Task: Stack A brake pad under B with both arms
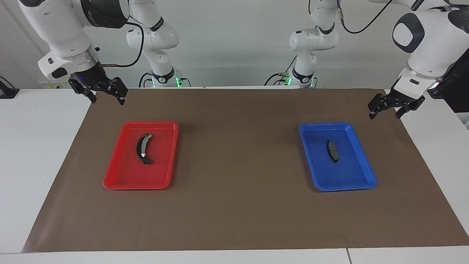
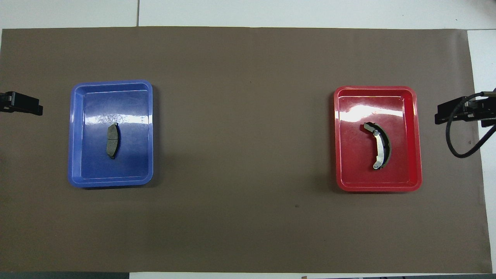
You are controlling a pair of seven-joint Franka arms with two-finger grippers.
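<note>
The A brake pad, short, flat and dark grey, lies in the blue tray toward the left arm's end of the table; it also shows in the overhead view. B, the long crescent piece with a silvery strip, lies in the red tray toward the right arm's end; it also shows in the overhead view. My left gripper hangs open and empty over the mat's edge beside the blue tray. My right gripper hangs open and empty over the mat's edge beside the red tray.
A brown mat covers the white table. The blue tray and the red tray lie far apart on it, with bare mat between them. A black cable hangs by my right gripper.
</note>
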